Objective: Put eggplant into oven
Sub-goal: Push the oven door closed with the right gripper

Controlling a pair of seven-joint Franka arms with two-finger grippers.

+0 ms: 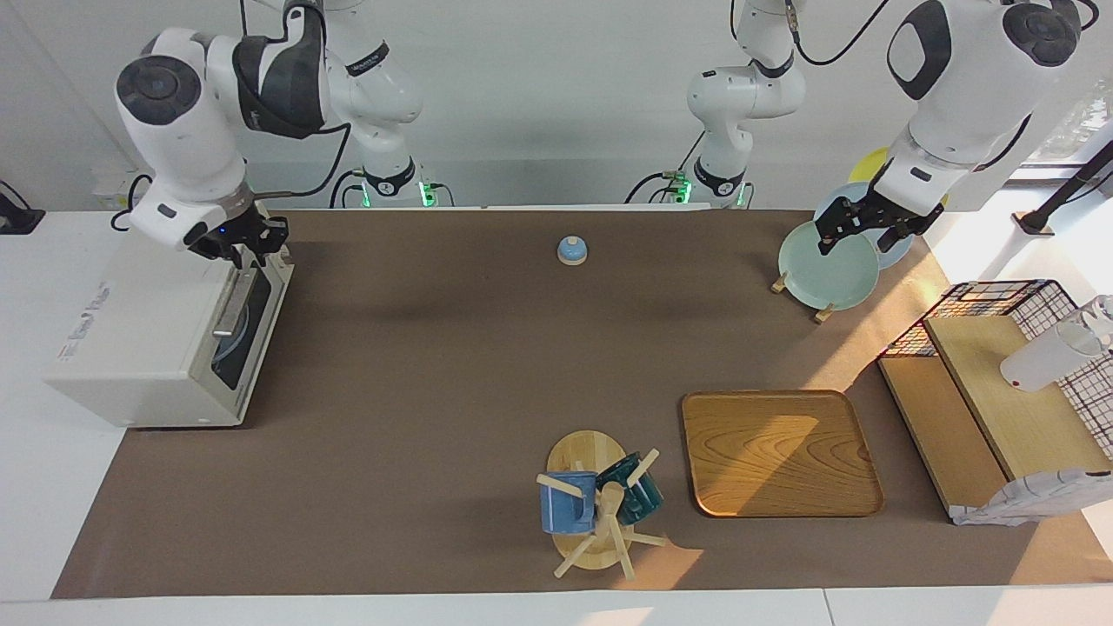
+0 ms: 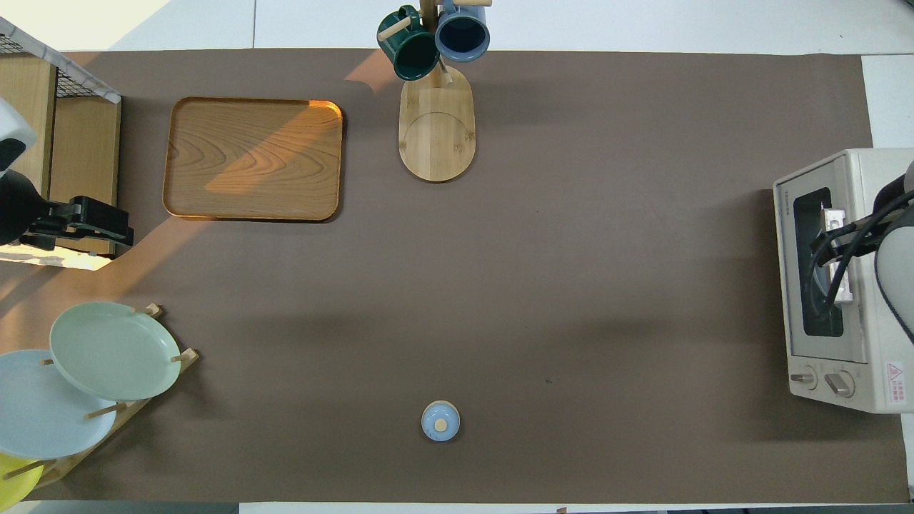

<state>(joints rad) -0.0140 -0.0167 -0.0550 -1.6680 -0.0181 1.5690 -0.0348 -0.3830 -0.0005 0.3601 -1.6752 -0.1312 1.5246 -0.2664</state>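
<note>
Your boxy cream-white toaster oven (image 1: 148, 339) has its door shut; the eggplant isn't visible. Right gripper (image 1: 246, 246) hovers above its top edge, fingers spread. Left gripper (image 1: 861, 228) waits spread over the pale green plate (image 1: 826, 265).

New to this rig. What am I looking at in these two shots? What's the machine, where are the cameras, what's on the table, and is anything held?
Two white robot arms stand at a brown-covered table. One picture looks at them from across the table. The other looks down from above their own end, so its sides are mirrored.

The right end effector is at the top edge of the cream oven, whose glass door is shut. No eggplant shows. The left end effector hangs open over a green plate in a rack, holding nothing.

Also on the table are a small blue bell, a wooden tray, a mug stand with two mugs and a wooden shelf.
</note>
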